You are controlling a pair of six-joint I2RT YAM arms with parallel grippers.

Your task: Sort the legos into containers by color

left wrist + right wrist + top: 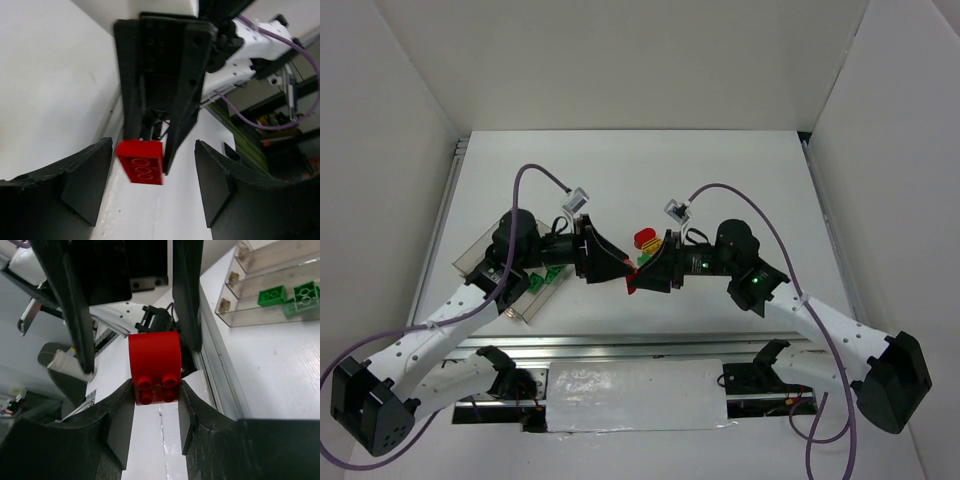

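My right gripper (155,386) is shut on a red lego (154,365) with a rounded back and studs facing the camera, and holds it above the table. In the top view it (638,280) meets my left gripper (618,270) tip to tip at table centre, with the red lego (631,287) between them. In the left wrist view the left gripper (152,152) is open, and the red lego (141,161) hangs between its fingertips, nearer the left finger (87,180). The clear tray (480,255) lies at the left, with green legos (548,275) in one compartment.
A red and yellow lego (645,240) and a green lego (645,259) lie just behind the grippers. The right wrist view shows the tray (260,260) at upper right holding two green legos (272,295). White walls enclose the table; a metal rail runs along its near edge.
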